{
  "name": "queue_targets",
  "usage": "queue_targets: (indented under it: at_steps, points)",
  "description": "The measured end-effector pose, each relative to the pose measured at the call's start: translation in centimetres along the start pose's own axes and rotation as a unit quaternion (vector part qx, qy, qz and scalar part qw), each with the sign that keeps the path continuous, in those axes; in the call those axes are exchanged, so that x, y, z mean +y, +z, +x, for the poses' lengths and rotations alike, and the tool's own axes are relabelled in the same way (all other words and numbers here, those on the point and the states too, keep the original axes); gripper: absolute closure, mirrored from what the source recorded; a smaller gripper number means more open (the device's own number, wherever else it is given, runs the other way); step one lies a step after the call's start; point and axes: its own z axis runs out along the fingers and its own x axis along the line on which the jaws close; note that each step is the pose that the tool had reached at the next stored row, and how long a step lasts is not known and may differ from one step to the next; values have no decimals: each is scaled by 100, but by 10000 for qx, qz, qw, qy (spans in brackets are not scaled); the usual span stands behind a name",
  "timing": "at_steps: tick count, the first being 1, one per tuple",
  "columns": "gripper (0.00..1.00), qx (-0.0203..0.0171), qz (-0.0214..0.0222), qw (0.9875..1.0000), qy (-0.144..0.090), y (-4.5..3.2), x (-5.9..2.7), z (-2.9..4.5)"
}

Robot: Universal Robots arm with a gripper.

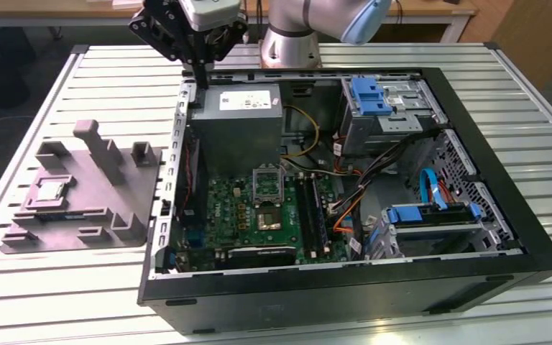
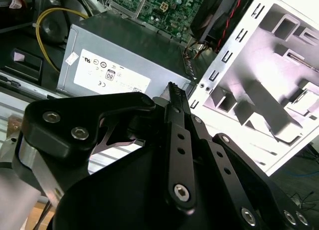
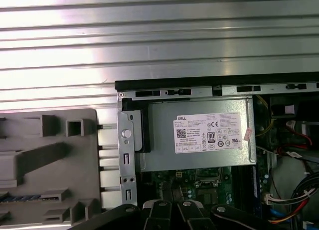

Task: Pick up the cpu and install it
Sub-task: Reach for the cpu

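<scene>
Soft, even light fills the exterior view. In the first wrist view the ribbed silver metal table [image 3: 149, 35] glares in white bands. In the second wrist view the grey-purple plastic fixture [image 2: 279, 85] washes out to pinkish white. The open black computer case [image 1: 353, 302] is shadowed inside, and the black gripper [image 2: 173, 90] reads almost as a silhouette.

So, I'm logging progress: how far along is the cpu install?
Nothing looks done yet. The cpu lies on the grey fixture beside the computer case. The gripper, shut and empty, hangs over the case's edge by the power supply. Pickup and seating in the motherboard socket are both left.
</scene>
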Motion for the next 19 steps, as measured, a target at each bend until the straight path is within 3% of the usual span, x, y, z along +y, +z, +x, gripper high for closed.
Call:
queue_targets:
  at_steps: [19]
  points:
    - [89, 0, 0, 10000, 0, 0, -8, 100]
